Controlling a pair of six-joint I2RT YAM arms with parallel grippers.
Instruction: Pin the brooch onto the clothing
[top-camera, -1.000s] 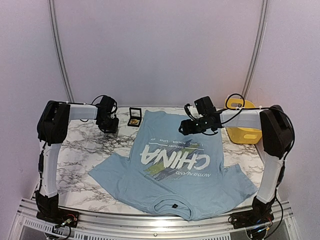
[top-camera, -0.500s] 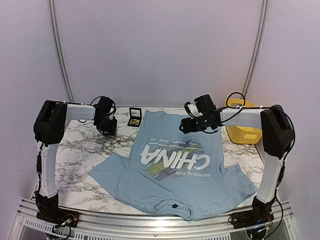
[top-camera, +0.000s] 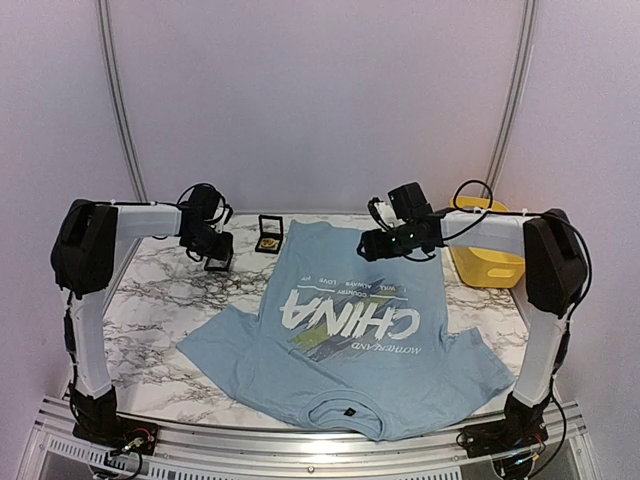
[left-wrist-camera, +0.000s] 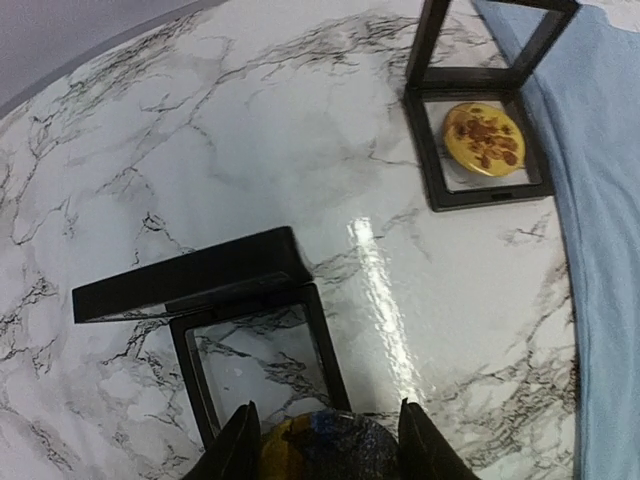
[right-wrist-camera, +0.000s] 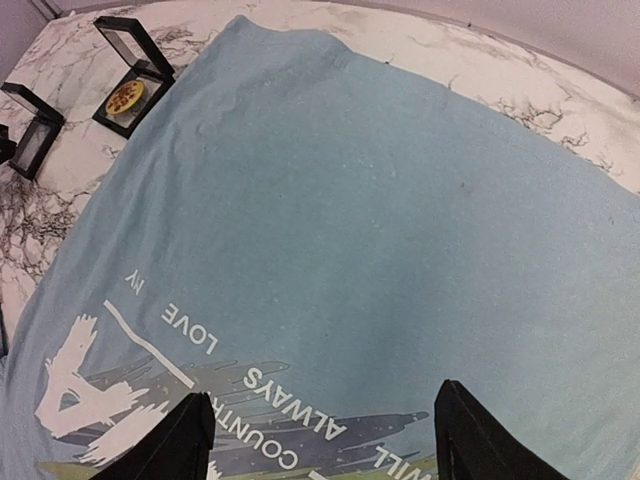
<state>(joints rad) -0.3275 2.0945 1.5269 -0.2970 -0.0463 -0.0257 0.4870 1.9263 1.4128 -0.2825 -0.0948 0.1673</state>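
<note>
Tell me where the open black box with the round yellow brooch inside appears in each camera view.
Top external: the open box sits at the far side of the table, just left of the T-shirt.
Left wrist: the box is at upper right, beside the edge of the T-shirt.
Right wrist: the box is in the upper left corner, left of the T-shirt.
Shared landmark: the T-shirt's blue edge next to the box.

Bright, even light — glare streak on the marble table (left-wrist-camera: 375, 265), soft shadows.

L pincer (left-wrist-camera: 327, 428) nips brooch (left-wrist-camera: 325, 456), arm stretched fwd; R pincer (right-wrist-camera: 325, 435) open, arm angled inward.
</note>
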